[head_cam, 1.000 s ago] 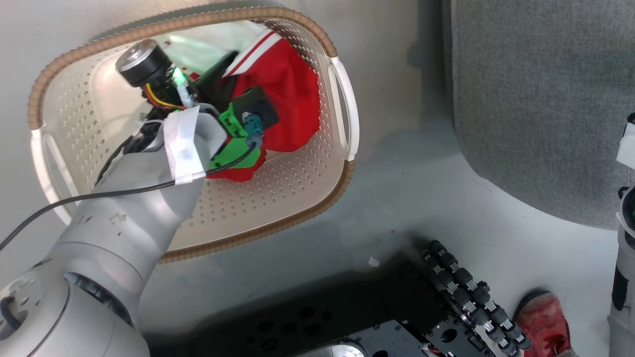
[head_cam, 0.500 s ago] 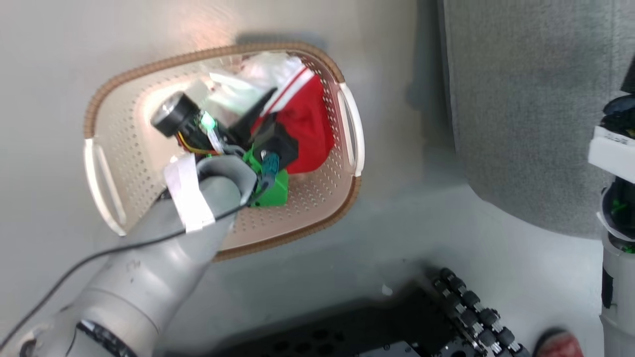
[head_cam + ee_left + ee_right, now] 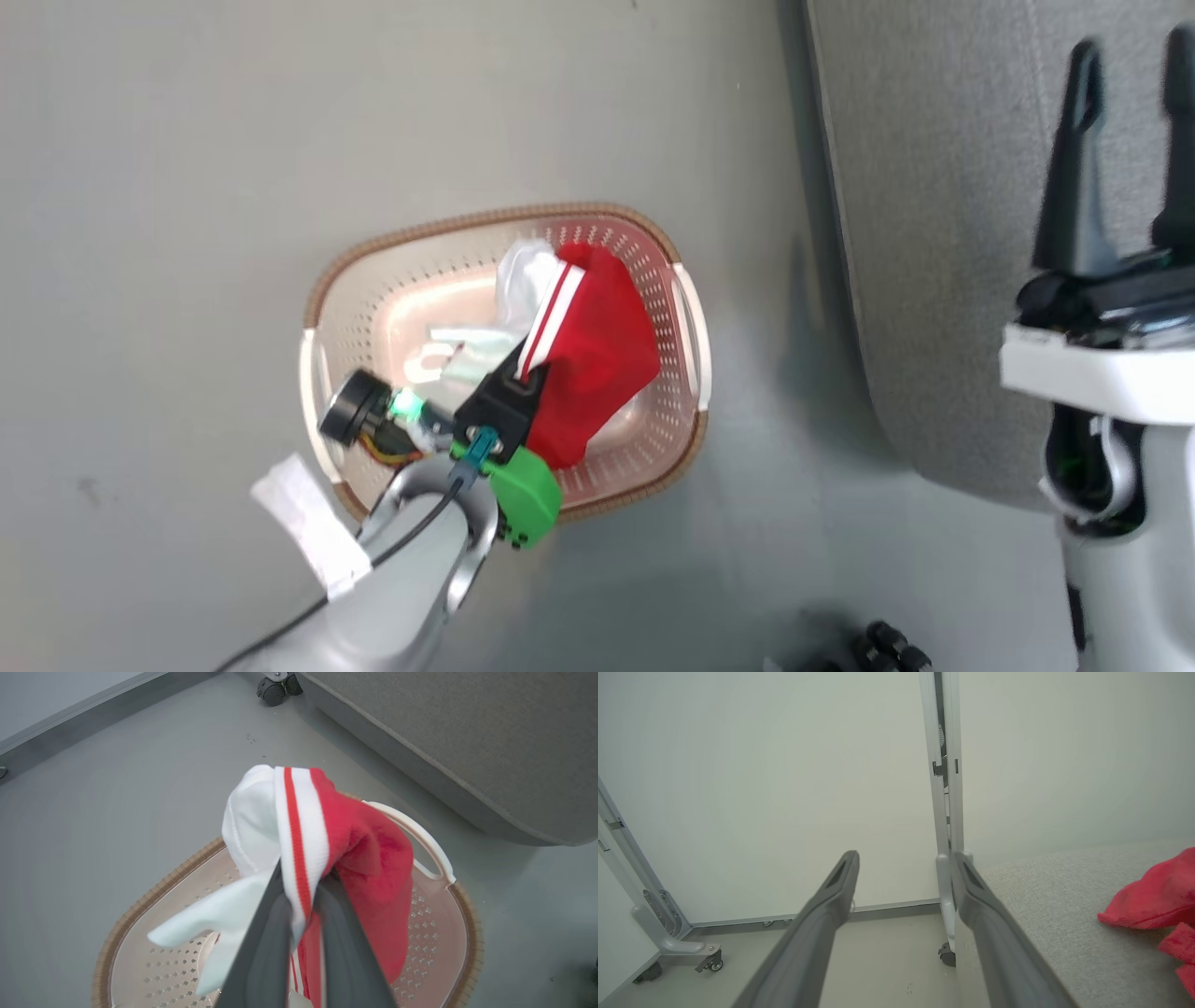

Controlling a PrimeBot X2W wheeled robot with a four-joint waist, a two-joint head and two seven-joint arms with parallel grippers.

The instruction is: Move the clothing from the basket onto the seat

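A: The left gripper (image 3: 301,891) has its two dark fingers pressed together on the striped trim of the red-and-white garment (image 3: 364,858).

B: It's a tight pinch, with cloth bunched over the fingertips. The white section spills to one side and the red to the other.

A: From the head camera, that garment (image 3: 597,345) hangs over the laundry basket (image 3: 485,229), inside the brown rim. I can't tell whether its lowest fold touches the perforated bottom.

B: The basket sits on the grey floor (image 3: 187,187), with the seat (image 3: 934,187) just beside it on the robot's right.

A: The right gripper (image 3: 1131,42) is up in front of that seat. Its fingers are spread wide and there's nothing between them.

B: The right wrist view agrees. The right gripper (image 3: 906,868) is wide apart and points at a white wall and an upright panel frame (image 3: 945,788).

A: And a second red garment (image 3: 1153,896) is lying on the seat cushion (image 3: 1064,896), at the edge of that view.
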